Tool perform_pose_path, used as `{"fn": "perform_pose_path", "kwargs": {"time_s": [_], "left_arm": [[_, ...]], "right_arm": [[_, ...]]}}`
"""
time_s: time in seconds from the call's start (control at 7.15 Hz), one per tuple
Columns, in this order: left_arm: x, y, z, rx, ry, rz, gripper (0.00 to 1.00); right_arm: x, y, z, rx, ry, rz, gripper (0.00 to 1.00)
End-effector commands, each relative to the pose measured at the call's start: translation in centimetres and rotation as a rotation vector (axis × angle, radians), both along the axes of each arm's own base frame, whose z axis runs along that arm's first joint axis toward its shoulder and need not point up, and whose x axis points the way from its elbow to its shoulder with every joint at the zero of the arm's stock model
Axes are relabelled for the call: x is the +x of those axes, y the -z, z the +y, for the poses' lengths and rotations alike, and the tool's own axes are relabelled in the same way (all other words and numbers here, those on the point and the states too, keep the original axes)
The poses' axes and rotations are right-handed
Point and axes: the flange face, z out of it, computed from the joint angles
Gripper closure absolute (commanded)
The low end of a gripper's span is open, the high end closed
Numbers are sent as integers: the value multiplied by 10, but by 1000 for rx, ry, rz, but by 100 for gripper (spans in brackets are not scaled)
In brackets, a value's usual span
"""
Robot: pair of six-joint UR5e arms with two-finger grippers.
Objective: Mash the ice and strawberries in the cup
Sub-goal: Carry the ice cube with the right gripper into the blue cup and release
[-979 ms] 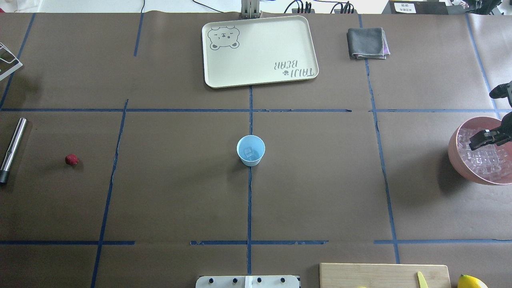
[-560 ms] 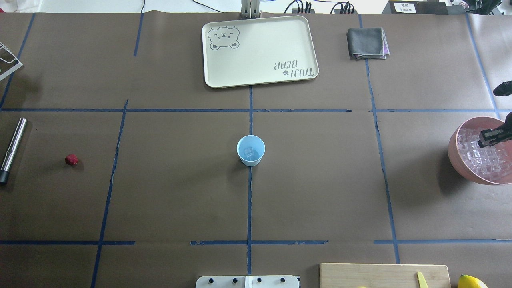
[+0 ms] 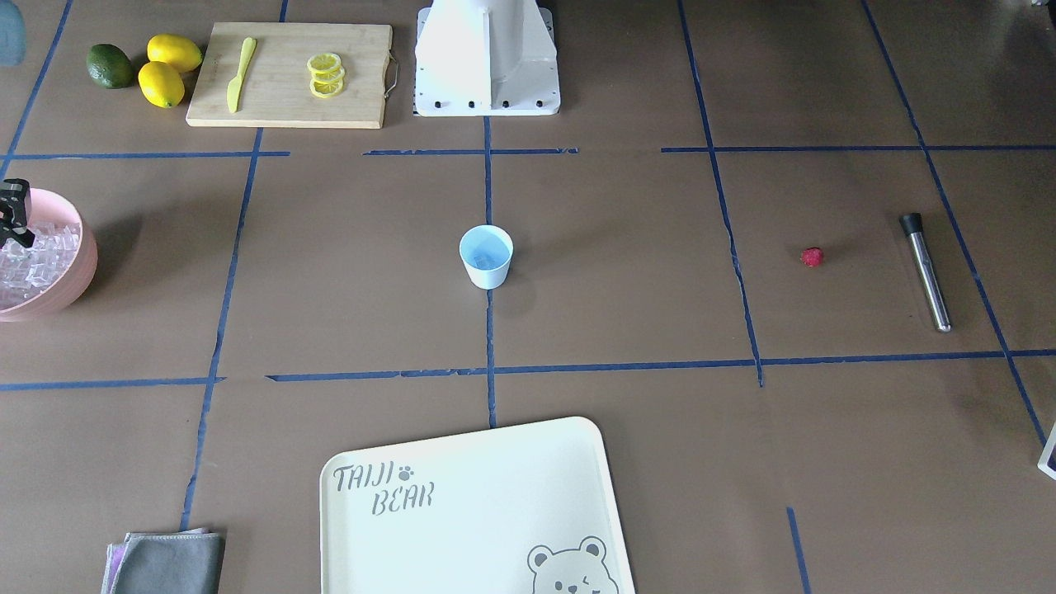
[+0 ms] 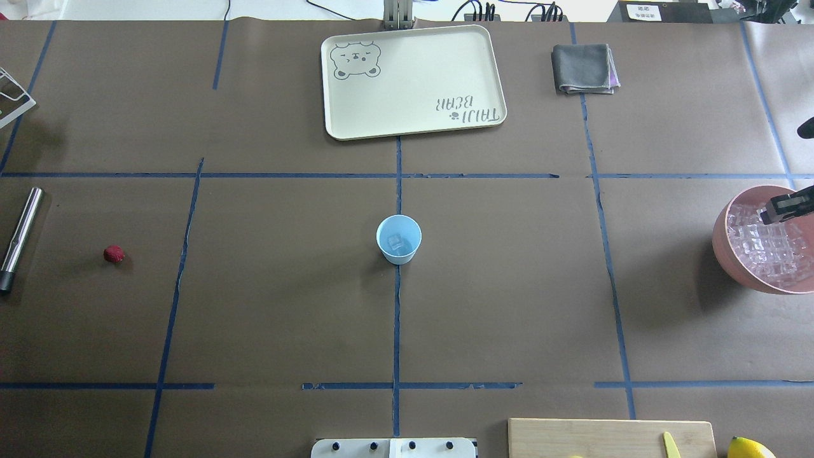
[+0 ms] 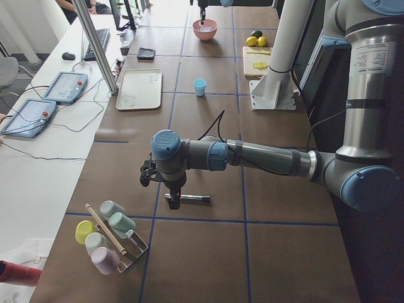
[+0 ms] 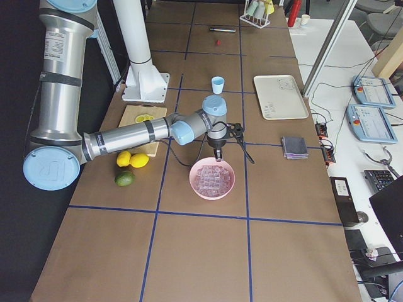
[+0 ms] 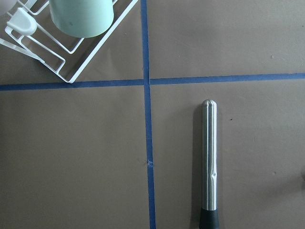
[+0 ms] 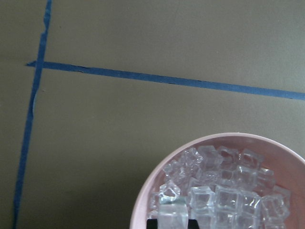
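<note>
**Front-facing view:** the cup (image 3: 486, 262) stands upright mid-surface (image 3: 627, 272), with one ice cube (image 3: 489, 258) inside. The strawberry (image 3: 812, 257) lies well apart at the cup's 3 o'clock, and the steel muddler (image 3: 926, 276) is farther out the same way. At 9 o'clock, by the frame edge, the pink bowl (image 3: 82, 264) holds a heap of ice (image 3: 37, 260). The right tool (image 3: 18, 235) hangs over the bowl's 12 o'clock rim. A cream tray (image 3: 495, 511) lies at the cup's 6 o'clock and a cutting board (image 3: 289, 78) at 11 o'clock.

**Overhead view:** here the strawberry is at the cup's 9 o'clock and the bowl at 3 o'clock. The right tool's dark fingers sit narrowly together over the bowl's 1 o'clock part.

**Exterior left view:** the left tool (image 5: 174, 197) points down from high above the table. I cannot tell whether it is released or clenched.

**Exterior right view:** the near arm reaches to the bowl, with its tool over the far rim.

**Left wrist view:** the muddler lies along the 12–6 line, with its rounded end at 12 and its dark cap at 6. A wire rack (image 7: 71, 57) sits at 11 o'clock.

**Right wrist view:** at 6 o'clock a single cube (image 8: 174, 215) sits clenched between the tool's dark fingers (image 8: 193, 223), above the heap.
</note>
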Motion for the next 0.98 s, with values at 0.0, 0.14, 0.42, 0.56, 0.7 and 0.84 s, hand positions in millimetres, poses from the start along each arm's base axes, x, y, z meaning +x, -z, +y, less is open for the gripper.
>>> {"fn": "perform_pose_path", "kwargs": {"time_s": [0.0, 0.14, 0.42, 0.56, 0.7, 0.84], "left_arm": [[0, 0, 0, 1, -1, -1, 0], [0, 0, 0, 0, -1, -1, 0], [0, -1, 0, -2, -1, -3, 0], [0, -2, 0, -3, -1, -3, 0], [0, -2, 0, -3, -1, -3, 0], [0, -2, 0, -3, -1, -3, 0]], "right_arm": [[-58, 96, 1, -151, -96, -192, 100], [-119, 153, 2, -237, -133, -264, 100], [-254, 250, 41, -297, -203, -343, 100], [-320, 283, 49, -314, -256, -361, 100], [-381, 312, 46, -319, -322, -367, 99], [-414, 328, 39, -325, -354, -363, 99]]}}
